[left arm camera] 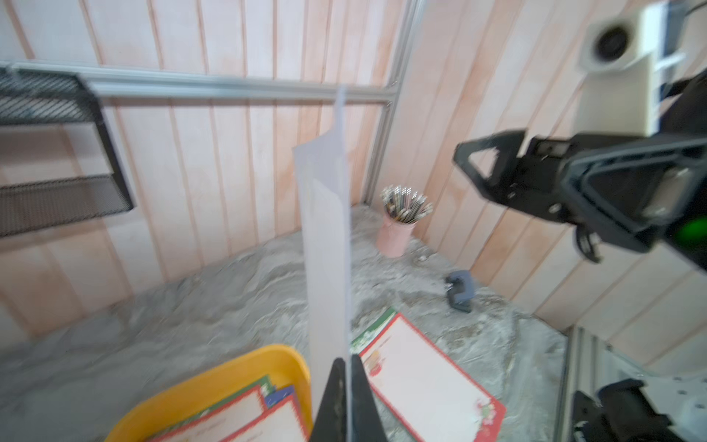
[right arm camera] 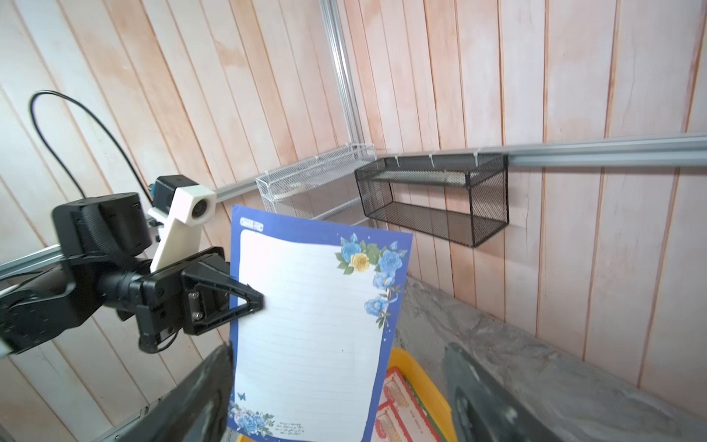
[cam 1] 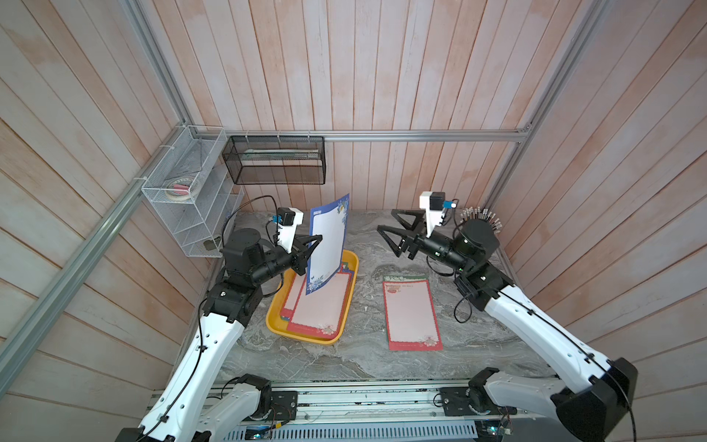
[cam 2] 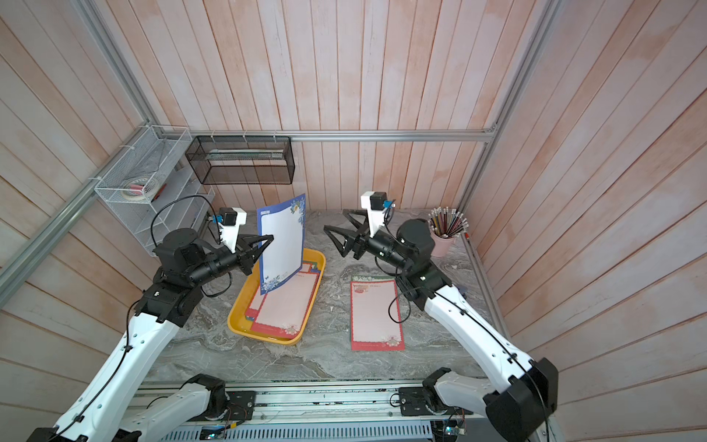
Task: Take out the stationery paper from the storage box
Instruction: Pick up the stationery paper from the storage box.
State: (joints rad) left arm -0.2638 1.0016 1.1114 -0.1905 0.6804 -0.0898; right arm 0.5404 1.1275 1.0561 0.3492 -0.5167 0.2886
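Just right of the storage box point(cam 1: 273, 317), a red-bordered sheet point(cam 1: 411, 313) lies flat on the table point(cam 1: 363, 356). More stationery paper point(cam 1: 319, 306) lies in the box. Above it, the left tool point(cam 1: 319, 238) pinches a blue-bordered sheet point(cam 1: 329, 245) upright; beyond, the right tool point(cam 1: 386, 220) gapes wide, holding nothing.

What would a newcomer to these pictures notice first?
The blue-bordered sheet stands nearly upright above the yellow storage box, pinched at its edge by the left gripper. The right gripper hangs open nearby. A red-bordered sheet lies on the table outside the box.
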